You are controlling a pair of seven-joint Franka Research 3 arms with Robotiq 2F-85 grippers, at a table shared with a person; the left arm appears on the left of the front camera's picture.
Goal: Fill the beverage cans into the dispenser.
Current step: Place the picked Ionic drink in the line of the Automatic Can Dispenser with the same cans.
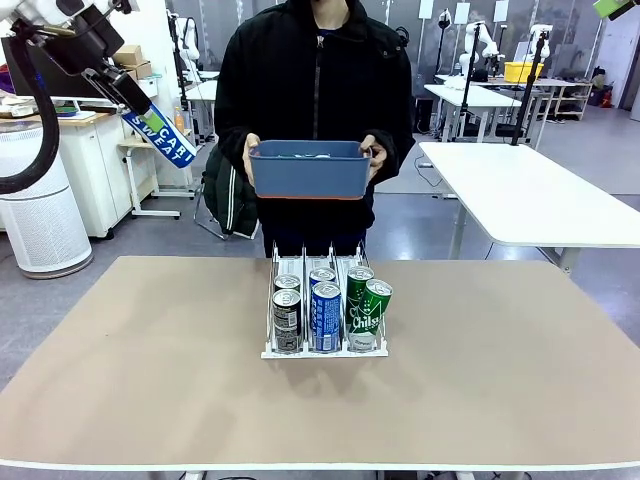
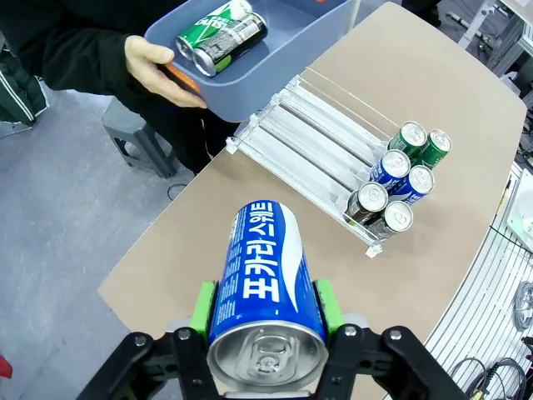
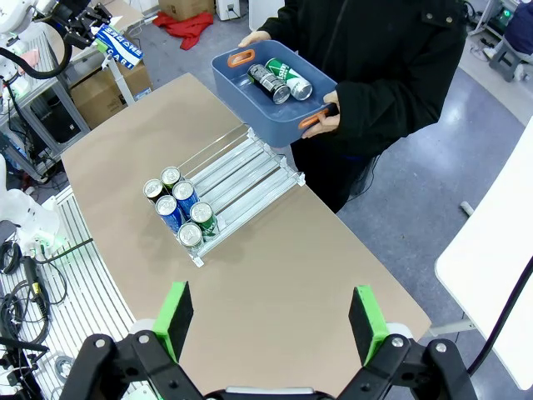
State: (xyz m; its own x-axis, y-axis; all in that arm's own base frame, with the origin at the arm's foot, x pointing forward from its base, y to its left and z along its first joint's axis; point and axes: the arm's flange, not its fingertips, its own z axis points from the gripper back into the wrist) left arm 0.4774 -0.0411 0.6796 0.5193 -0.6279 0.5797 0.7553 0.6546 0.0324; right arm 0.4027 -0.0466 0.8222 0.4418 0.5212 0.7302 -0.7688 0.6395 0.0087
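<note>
Cans [image 1: 325,312] stand six in the dispenser's [image 2: 304,133] front end, paired dark, blue and green. Beyond the dispenser a person holds a bin [image 1: 308,175] with a green can [image 3: 290,77] and a dark can [image 3: 268,83]. High to its left, the left hand [image 2: 265,308] pinches a blue can [image 2: 260,267]; the right hand [image 3: 271,312] is spread wide.

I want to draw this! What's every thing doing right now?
Blue can: gripped in the left jaws, up in the air.
Right jaws: open, empty.
Dispenser: on the table, six cans standing at the robot's end.
Blue bin: held by the person, two cans lying inside.
</note>
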